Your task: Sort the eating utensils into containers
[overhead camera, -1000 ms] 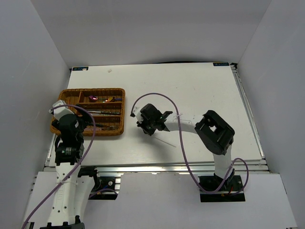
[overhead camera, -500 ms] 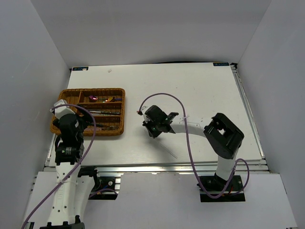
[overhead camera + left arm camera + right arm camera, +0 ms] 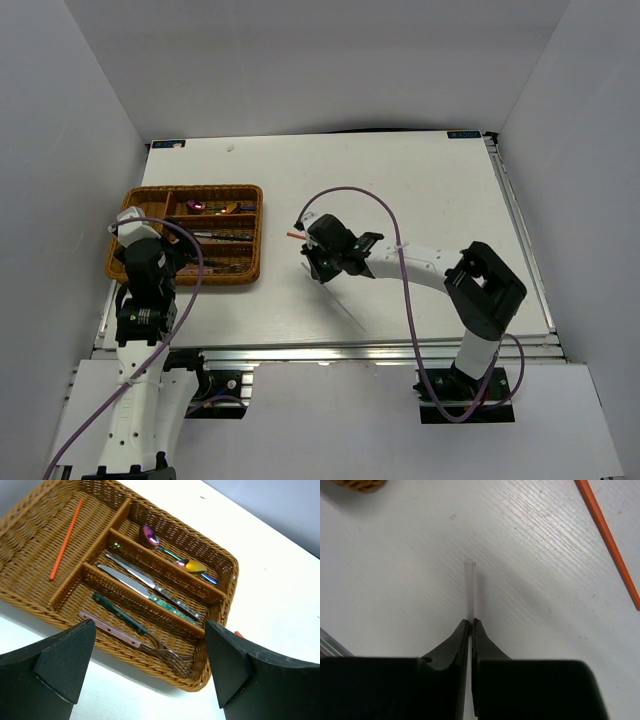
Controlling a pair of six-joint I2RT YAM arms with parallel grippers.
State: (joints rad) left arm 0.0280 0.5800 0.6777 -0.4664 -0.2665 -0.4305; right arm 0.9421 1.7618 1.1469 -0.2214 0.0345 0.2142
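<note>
The brown wicker tray (image 3: 252,232) sits at the left, its rim (image 3: 30,600) filling the left wrist view. Its long section holds a red chopstick (image 3: 66,537). The slots hold two spoons (image 3: 192,566), knives (image 3: 135,575) and forks (image 3: 125,632). My left gripper (image 3: 150,625) hovers open over the tray's near edge, holding nothing. My right gripper (image 3: 471,621) is shut on a thin pale chopstick (image 3: 470,587), low over the table right of the tray (image 3: 318,262). The chopstick's other end trails behind it (image 3: 350,315). A second red chopstick (image 3: 609,535) lies on the table beside it.
White walls enclose the table on three sides. A purple cable (image 3: 345,195) loops above the right arm. The right arm's elbow (image 3: 487,290) stands near the front right edge.
The right gripper has shifted slightly right and turned, still shut on the pale chopstick, and its elbow has swung right. The left arm has not moved.
</note>
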